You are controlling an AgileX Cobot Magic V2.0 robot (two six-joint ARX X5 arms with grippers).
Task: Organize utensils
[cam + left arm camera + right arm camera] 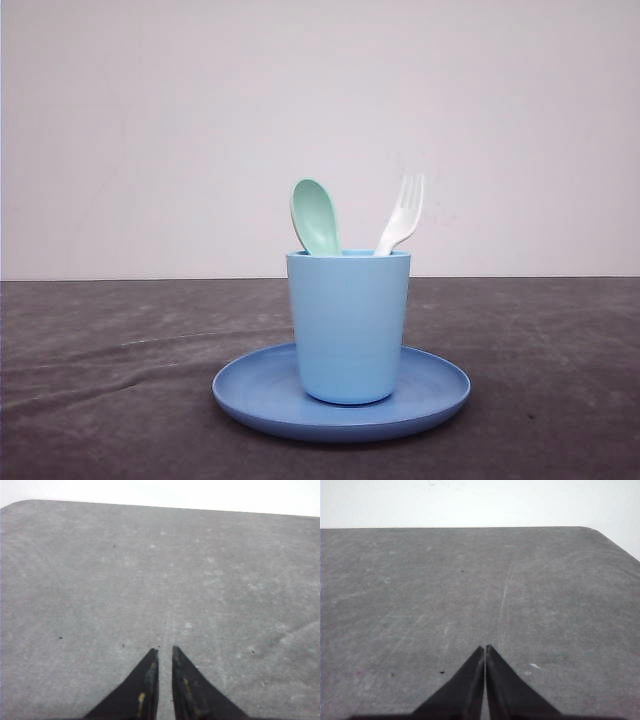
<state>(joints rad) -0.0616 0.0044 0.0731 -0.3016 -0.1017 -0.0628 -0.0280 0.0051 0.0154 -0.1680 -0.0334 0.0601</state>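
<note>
With the spoon (pixel 315 216) and fork (pixel 402 214) standing in the cup (pixel 348 325) on the plate (pixel 250 390), the task is looking finished, the left claw (pixel 164 652) and right claw (pixel 485 649) hovering over bare table (pixel 420 590), both nearly closed, holding nothing, needing only to be kept clear.

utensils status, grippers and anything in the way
Left gripper nearly shut, right gripper shut, both empty. Mint-green plastic spoon, white plastic fork upright in light blue cup. No obstruction.
</note>
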